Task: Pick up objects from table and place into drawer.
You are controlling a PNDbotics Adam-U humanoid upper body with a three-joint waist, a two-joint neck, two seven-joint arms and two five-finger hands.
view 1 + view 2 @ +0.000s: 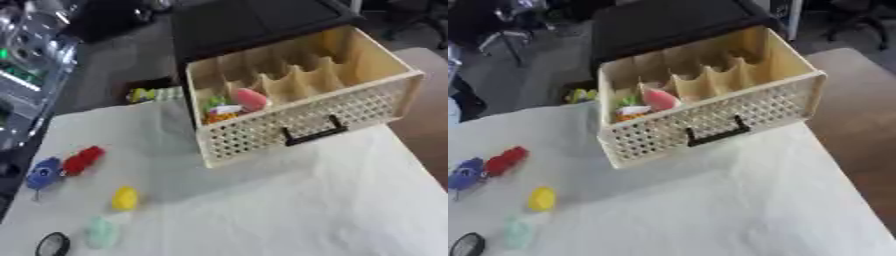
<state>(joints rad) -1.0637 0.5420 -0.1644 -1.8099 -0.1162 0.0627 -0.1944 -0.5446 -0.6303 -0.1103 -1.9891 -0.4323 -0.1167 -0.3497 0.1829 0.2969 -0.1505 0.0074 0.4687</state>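
Note:
An open wooden drawer (350,107) with a perforated front and a black handle (312,134) sticks out over the white table (289,205). Its left compartment holds a pink object (249,98) and some small green and orange things (217,111). On the table's left lie a red object (83,159), a blue object (43,173), a yellow object (125,198), a pale green object (101,232) and a round black-rimmed thing (53,244) at the lower edge. The left hand shows at the left edge of the left eye view.
A black cabinet (254,22) sits above the drawer. A yellow-green item (144,94) lies behind the table, left of the drawer. The robot's raised left hand is at the far left. Brown surface (433,110) borders the table on the right.

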